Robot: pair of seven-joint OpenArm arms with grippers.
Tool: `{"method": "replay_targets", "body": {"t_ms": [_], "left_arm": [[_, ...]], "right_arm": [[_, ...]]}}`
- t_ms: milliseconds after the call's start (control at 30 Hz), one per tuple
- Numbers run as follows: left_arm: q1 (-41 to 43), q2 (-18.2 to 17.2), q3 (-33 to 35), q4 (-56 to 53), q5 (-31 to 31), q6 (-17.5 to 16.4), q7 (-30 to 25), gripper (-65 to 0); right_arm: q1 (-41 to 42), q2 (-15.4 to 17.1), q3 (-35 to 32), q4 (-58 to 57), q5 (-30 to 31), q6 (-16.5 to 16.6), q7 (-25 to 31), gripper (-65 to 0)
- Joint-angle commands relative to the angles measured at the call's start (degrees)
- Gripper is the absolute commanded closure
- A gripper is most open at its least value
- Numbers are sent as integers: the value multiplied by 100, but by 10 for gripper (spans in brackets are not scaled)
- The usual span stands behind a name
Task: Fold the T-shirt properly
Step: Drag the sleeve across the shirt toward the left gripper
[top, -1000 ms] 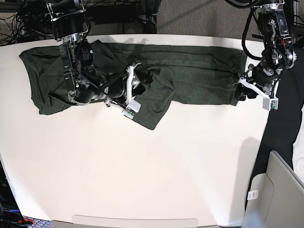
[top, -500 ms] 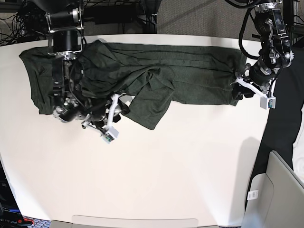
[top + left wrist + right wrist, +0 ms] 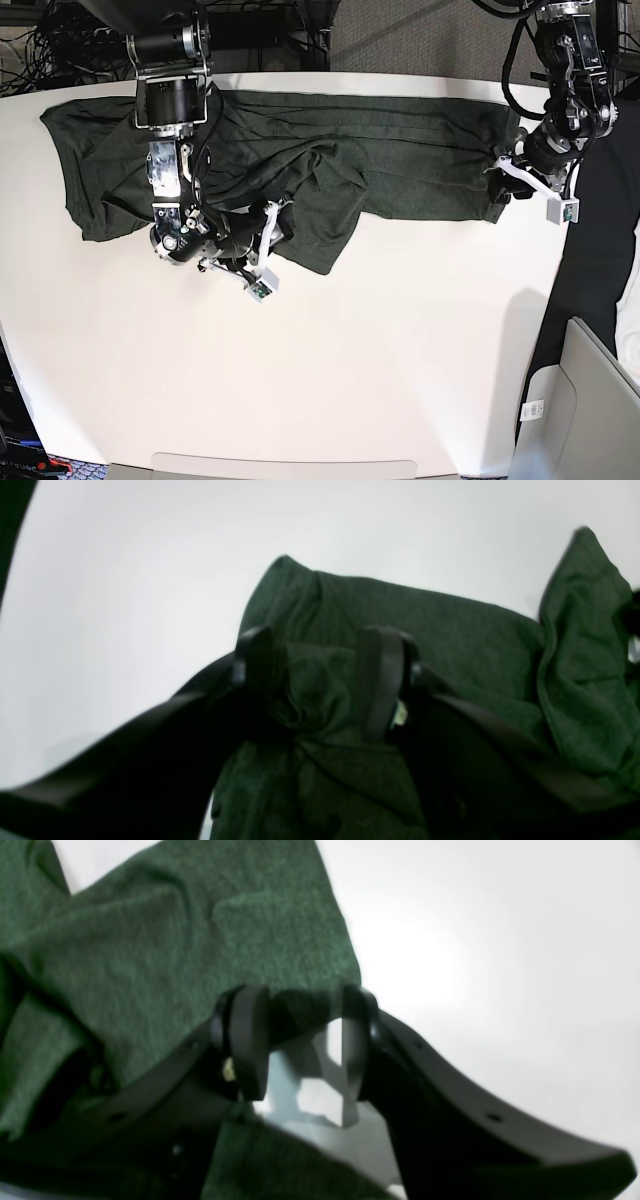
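Count: one T-shirt, two grippers, one table.
Shirt position: spread in a long band across the far part of the white table, one folded flap hanging toward the near side around the middle.
Left gripper: at the shirt's end on the base view's right; its fingers are part open above the cloth, holding nothing.
Right gripper: at the lower edge of the hanging flap; the hem lies across its fingertips (bare table shows in the gap below), so whether it pinches the cloth I cannot tell.
Materials: dark olive-green heathered knit, thin, creased; black curved fingers; smooth matte tabletop.
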Motion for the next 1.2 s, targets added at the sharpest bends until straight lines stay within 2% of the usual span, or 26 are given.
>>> {"method": "replay_targets", "body": {"t_ms": [0, 200, 300, 400, 500, 667, 867, 967, 1167], "left_arm": [[-69, -91, -51, 107, -46, -34, -93, -268], [-69, -91, -51, 107, -46, -34, -93, -268], [-77, -91, -51, 107, -46, -34, -93, -268], [-86, -91, -51, 107, -46, -34, -93, -268], [-86, -91, -51, 107, -46, -34, -93, -268], [-69, -91, -51, 107, -46, -34, -93, -268], [-69, -100, -60, 107, -46, -34, -93, -268], [-69, -100, -60, 107, -46, -34, -93, -268], [-69, -100, -60, 107, -46, -34, -93, -268]], "right_arm": [[85, -12, 4, -51, -47, 28, -60, -250], [147, -12, -58, -244, 182, 28, -271, -240], [155, -30, -75, -244, 428, 28, -552, -157], [155, 5, -374, -236, 692, 28, -570, -53], [155, 5, -568, -218, 823, 28, -579, -7], [155, -4, -577, -174, 1325, 28, -579, -5], [76, -12, -612, 784, 1949, 28, -579, -5], [50, -30, -919, 995, 2450, 28, -579, -5], [41, -443, -1570, 1022, 2564, 28, -579, -5]]}}
